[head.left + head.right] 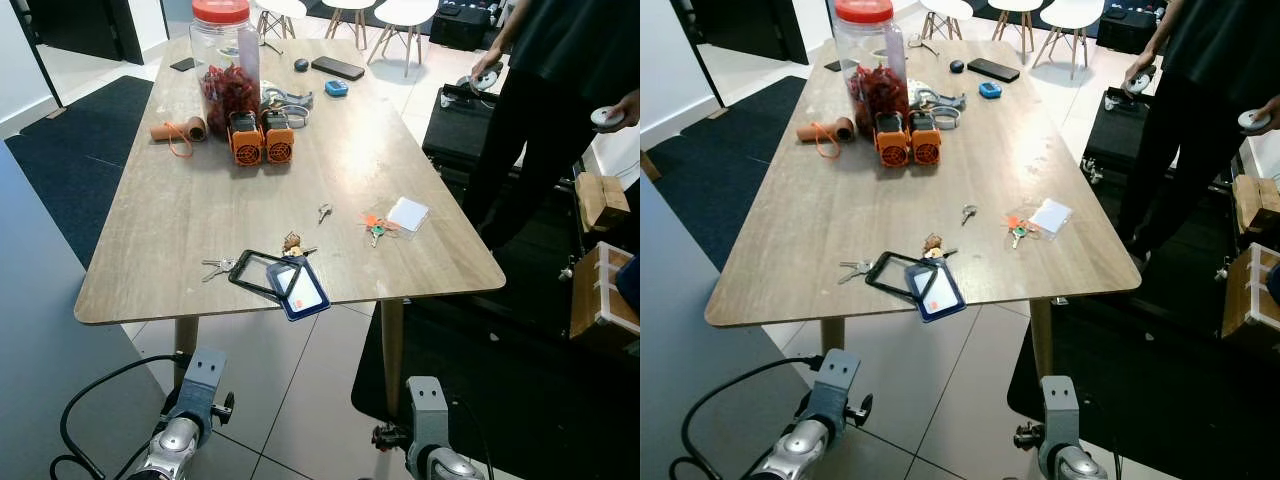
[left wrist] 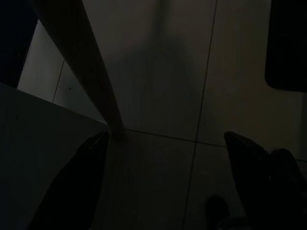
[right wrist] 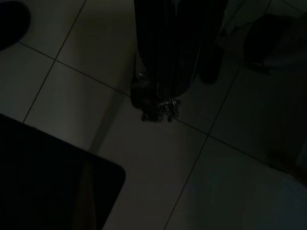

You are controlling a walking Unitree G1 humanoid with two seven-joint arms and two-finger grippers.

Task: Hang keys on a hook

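Wooden table (image 1: 200,215) with several key sets near its front edge: silver keys (image 1: 217,266) beside a black card holder (image 1: 262,272), and a bunch with orange and green tags (image 1: 376,227). Both arms hung below the edge, likely idle before any reach. Left gripper (image 2: 165,143) had its fingers spread over floor tiles; right gripper (image 3: 160,103) fingers were pressed together, something small and metallic glinting at the tips, unidentifiable. A person (image 1: 560,90) stood alongside

Jar (image 1: 226,55) crowds far table (image 1: 160,230); middle open.

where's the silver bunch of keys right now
The silver keys lie on the wooden table near its front edge, on the robot's left, just left of the black card holder.
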